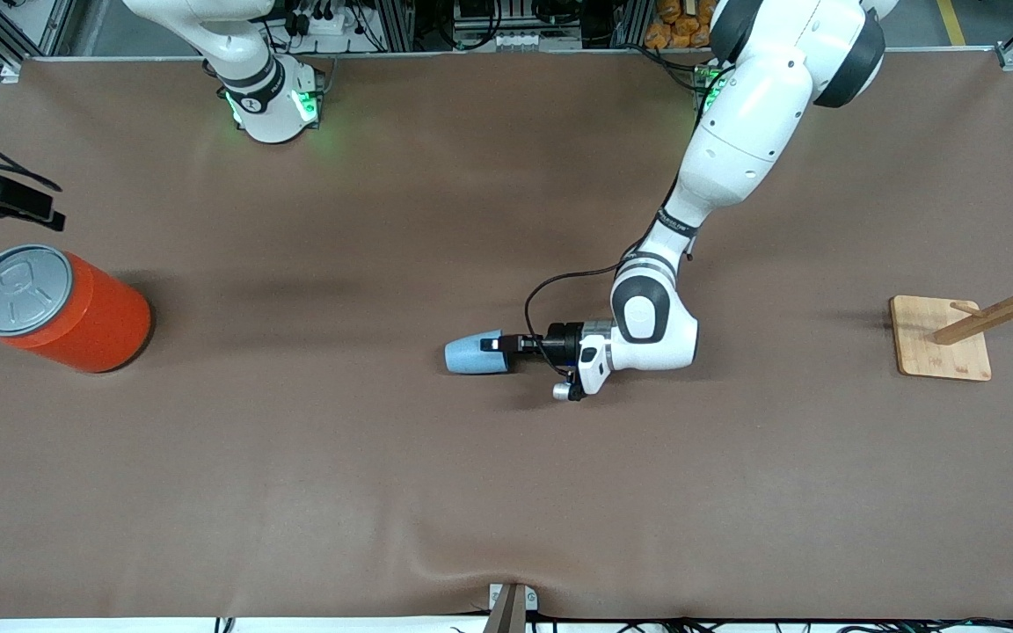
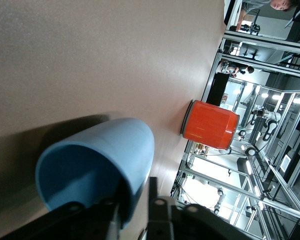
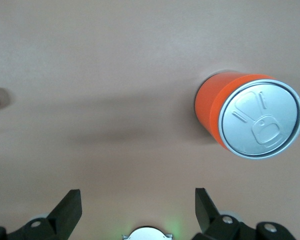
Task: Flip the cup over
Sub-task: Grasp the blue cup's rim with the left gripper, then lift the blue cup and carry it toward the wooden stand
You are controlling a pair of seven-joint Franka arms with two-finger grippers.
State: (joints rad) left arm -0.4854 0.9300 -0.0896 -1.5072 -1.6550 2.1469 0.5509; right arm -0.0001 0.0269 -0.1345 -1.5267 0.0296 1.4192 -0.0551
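Left gripper (image 1: 501,344): reaches in low over the middle of the table, turned sideways toward the right arm's end, fingers clamped on the rim of the cup.
Grip: in the left wrist view one dark finger (image 2: 157,212) sits outside the cup wall and the other is inside the mouth, so the wall is pinched between them.
Cup (image 1: 474,353): small, light blue and tapered, lying on its side near the middle of the table; its closed narrow end points toward the right arm's end, its open mouth faces the left gripper. The left wrist view shows the darker blue inside (image 2: 80,175). Whether the cup's side touches the table or is just off it, I cannot tell.
Right gripper (image 3: 135,212): up in the air above the table at the right arm's end, fingers spread wide apart with nothing between them; that arm is moving.
Orange can (image 1: 62,308): large, with a grey pull-tab lid, standing at the right arm's end of the table, well apart from the cup.
Wooden rack (image 1: 990,321): a stand with pegs on a flat square base, at the left arm's end of the table.
Table (image 1: 506,492): covered in a brown cloth.
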